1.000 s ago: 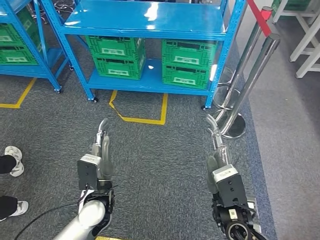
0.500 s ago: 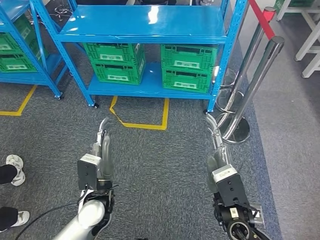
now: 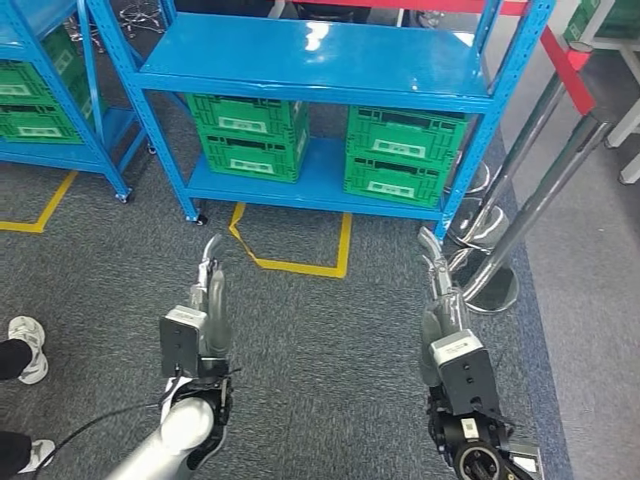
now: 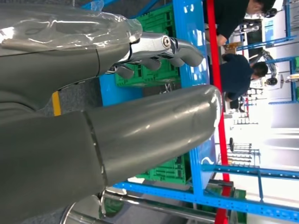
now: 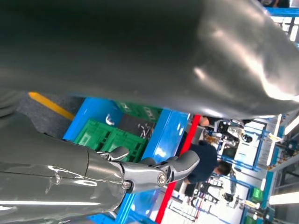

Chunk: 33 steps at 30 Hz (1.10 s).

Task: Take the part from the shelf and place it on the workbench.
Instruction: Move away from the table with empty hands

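- Head view: I have my left hand (image 3: 207, 300) low over the dark grey carpet floor (image 3: 317, 340), fingers stretched forward and slightly apart, nothing in it.
- My right hand (image 3: 441, 300) sits level with it on the other side, fingers likewise extended and gripping nothing.
- In the left wrist view the left hand (image 4: 105, 116) shows a thick grey thumb and silver fingers (image 4: 166, 46) spread with air between them. In the right wrist view the right hand (image 5: 116, 116) shows the same, its fingers (image 5: 159, 175) clear of anything.
- Outboard of my left hand, at the picture's edge, I see a person's white shoes and dark trouser legs (image 3: 19, 335).
- Just ahead of both hands, between them, runs a yellow tape outline on the floor (image 3: 298, 255).
- Ahead and outboard of my right hand stand polished steel barrier posts (image 3: 528, 210) on round bases, carrying a red belt (image 3: 566, 60).
- Beyond the tape stands the blue metal shelf unit on small feet (image 3: 317, 65), well apart from both hands.
- On its lower board sit two stacks of green slotted plastic crates (image 3: 249, 135), one ahead of each hand. I cannot make out the part itself from here.
- Further off past my left hand is a second blue rack (image 3: 83, 80) with more green crates.
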Each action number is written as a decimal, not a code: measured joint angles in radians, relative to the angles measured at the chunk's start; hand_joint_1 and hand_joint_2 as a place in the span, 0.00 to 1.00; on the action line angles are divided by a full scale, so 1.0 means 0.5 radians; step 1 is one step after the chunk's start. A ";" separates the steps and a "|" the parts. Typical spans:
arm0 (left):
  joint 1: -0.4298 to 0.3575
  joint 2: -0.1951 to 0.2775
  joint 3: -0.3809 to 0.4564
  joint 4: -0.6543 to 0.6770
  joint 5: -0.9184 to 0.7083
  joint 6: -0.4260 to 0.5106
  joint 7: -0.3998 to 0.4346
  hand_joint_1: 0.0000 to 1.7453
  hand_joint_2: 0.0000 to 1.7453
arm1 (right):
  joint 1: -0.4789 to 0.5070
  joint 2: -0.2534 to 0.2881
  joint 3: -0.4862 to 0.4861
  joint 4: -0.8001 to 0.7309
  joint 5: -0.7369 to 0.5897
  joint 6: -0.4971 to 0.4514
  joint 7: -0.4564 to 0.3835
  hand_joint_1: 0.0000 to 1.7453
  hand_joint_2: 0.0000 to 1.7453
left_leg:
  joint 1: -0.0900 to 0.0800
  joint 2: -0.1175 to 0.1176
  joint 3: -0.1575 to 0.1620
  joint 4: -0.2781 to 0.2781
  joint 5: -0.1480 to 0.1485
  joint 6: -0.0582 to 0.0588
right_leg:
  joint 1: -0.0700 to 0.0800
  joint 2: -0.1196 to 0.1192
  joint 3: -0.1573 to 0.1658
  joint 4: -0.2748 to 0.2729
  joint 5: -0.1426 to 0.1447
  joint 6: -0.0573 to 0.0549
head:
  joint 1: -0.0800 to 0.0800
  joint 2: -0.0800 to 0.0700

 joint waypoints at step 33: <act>0.089 0.044 0.000 -0.089 -0.093 0.059 0.067 0.00 0.00 | -0.027 0.005 0.044 -0.008 -0.040 0.018 0.023 0.00 0.00 | 0.016 -0.010 0.105 -0.036 -0.063 -0.021 | 0.009 0.010 -0.085 -0.010 0.043 -0.014 | 0.024 0.000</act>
